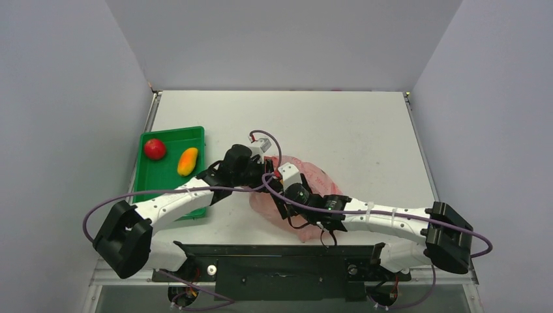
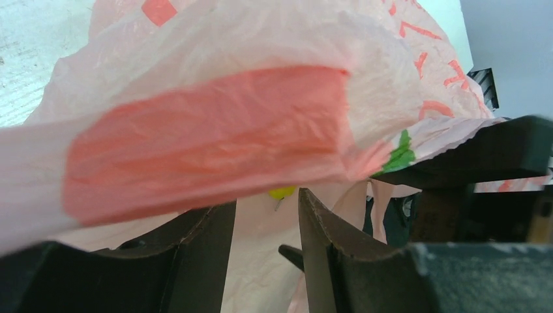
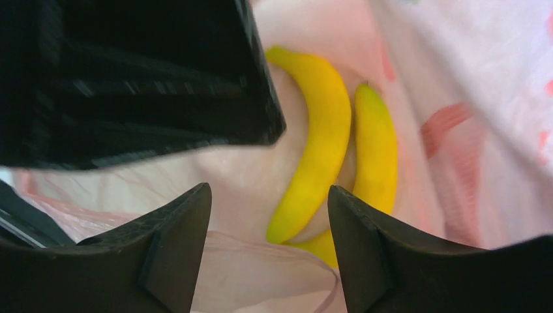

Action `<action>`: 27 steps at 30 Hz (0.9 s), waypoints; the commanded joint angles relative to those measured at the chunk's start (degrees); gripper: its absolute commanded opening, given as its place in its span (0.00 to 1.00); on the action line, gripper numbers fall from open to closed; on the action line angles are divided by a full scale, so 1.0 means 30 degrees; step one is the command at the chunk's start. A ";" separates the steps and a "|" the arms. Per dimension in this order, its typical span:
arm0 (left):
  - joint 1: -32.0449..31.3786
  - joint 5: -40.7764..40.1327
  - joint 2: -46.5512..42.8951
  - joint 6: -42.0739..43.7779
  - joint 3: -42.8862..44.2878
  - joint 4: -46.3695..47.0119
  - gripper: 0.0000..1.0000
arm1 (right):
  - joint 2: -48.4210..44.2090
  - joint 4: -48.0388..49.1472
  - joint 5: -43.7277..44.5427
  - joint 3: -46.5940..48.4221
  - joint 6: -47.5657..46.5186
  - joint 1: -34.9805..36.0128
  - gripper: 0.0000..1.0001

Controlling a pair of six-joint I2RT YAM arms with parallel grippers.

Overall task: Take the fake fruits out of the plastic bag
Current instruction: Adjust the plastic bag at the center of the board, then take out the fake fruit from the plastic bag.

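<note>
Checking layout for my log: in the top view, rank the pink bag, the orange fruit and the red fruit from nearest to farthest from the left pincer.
1. Pink bag, right at the left pincer.
2. Orange fruit, right side of the green tray.
3. Red fruit, tray's far left corner.

Loose plastic bag folds and the left end effector crowd the bananas; the way in seems narrow.

My top camera looks down from the near edge over the whole table; both wrist cameras sit close against the plastic bag, which all three share.
</note>
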 commanded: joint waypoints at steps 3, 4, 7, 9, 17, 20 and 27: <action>0.0018 -0.0156 0.1547 0.0093 -0.0175 0.2223 0.38 | -0.1410 0.1516 0.0184 -0.4107 0.1517 0.1274 0.59; 0.0049 -0.0252 0.2087 0.0175 -0.0155 0.2545 0.38 | -0.1685 0.1700 -0.0190 -0.4735 0.2391 0.1322 0.57; 0.0336 -0.0704 0.3747 0.0481 0.0194 0.3188 0.38 | -0.2616 0.2633 -0.0489 -0.6573 0.3503 0.1661 0.46; 0.0627 -0.0811 0.4929 0.0582 0.0687 0.3522 0.38 | -0.2818 0.2725 0.0622 -0.6529 0.4174 0.1838 0.44; 0.1970 -0.0515 0.9980 0.1373 0.4585 0.3817 0.37 | 0.0104 0.4193 0.1505 -0.6653 0.6752 0.1502 0.30; 0.2318 -0.0290 1.1064 0.1750 0.6661 0.2849 0.37 | 0.0593 0.5003 0.1413 -0.6530 0.6758 0.0486 0.26; 0.2257 0.1337 0.8675 0.0828 0.5402 0.3365 0.44 | -0.1152 0.6152 -0.1568 -0.6633 0.6408 -0.0417 0.35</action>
